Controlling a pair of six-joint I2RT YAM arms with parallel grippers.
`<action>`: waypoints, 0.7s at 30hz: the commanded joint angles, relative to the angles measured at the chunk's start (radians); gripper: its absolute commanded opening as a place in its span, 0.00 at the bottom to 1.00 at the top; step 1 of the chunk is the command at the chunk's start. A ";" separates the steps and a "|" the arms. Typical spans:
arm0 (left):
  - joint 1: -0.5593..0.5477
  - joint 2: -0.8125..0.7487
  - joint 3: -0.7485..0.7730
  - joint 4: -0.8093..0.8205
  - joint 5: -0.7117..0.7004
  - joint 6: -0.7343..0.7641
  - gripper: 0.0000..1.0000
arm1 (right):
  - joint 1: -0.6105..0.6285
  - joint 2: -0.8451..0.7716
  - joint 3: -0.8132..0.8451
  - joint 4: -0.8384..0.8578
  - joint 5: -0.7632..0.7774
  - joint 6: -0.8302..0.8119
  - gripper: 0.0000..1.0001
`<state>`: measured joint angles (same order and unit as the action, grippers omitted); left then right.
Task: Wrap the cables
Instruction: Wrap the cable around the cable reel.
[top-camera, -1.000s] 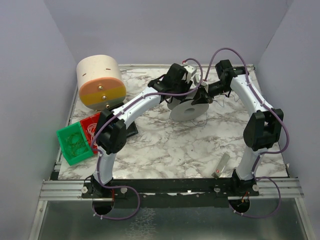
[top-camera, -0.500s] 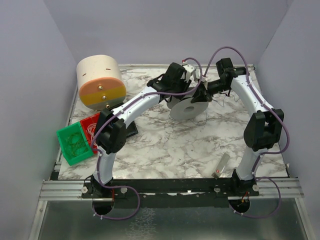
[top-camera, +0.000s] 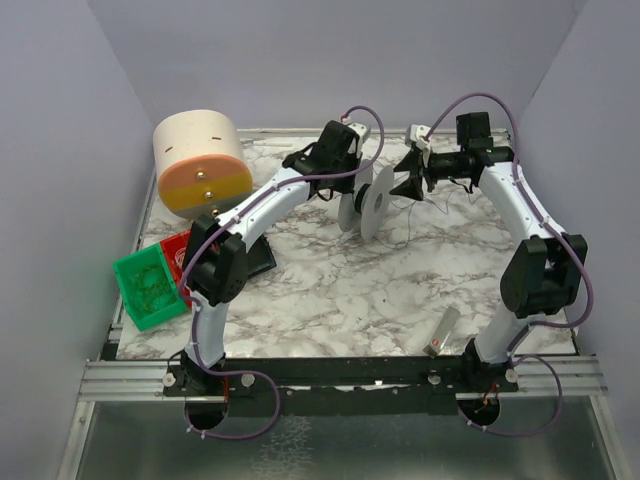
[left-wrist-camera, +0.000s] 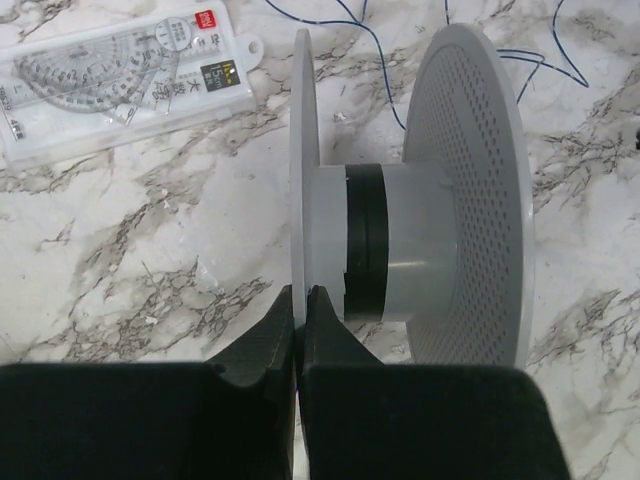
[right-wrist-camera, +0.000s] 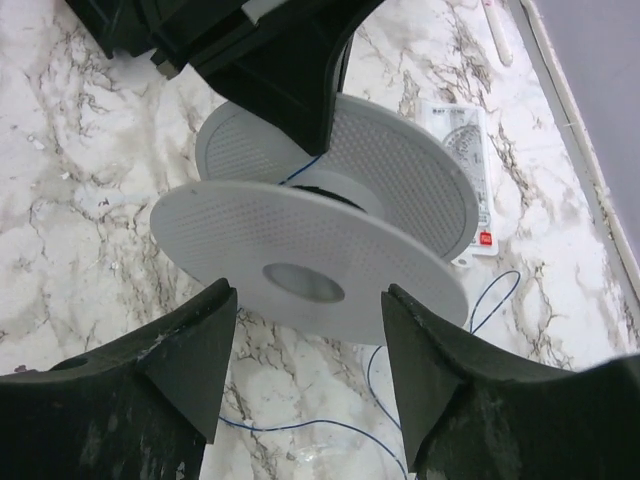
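L jaws pinch spool (left-wrist-camera: 400, 250); R jaws apart; wire (right-wrist-camera: 370, 380) loose.

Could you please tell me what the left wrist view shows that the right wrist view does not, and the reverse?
Only the left wrist view: the hub side-on, pale with a dark band, and the whole ruler packet. Only the right wrist view: the right gripper, open in front of the spool, the near flange's centre hole, and a white stick by the table edge. Both: the spool, the left gripper shut on one flange's rim, and the thin wire loose on the marble.
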<state>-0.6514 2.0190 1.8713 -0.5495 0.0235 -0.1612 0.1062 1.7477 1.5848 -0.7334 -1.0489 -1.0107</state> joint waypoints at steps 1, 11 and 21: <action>0.012 -0.039 -0.041 -0.008 -0.003 -0.095 0.00 | 0.001 -0.058 -0.091 0.167 0.031 0.111 0.66; 0.012 0.005 0.004 -0.009 0.014 -0.067 0.00 | 0.002 -0.041 -0.115 0.217 0.032 0.128 0.73; 0.038 0.004 0.051 -0.020 0.099 -0.060 0.00 | 0.002 -0.086 -0.299 0.320 0.032 0.072 0.80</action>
<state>-0.6346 2.0193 1.8717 -0.5499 0.0349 -0.2272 0.1074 1.6966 1.3979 -0.4744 -1.0252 -0.9028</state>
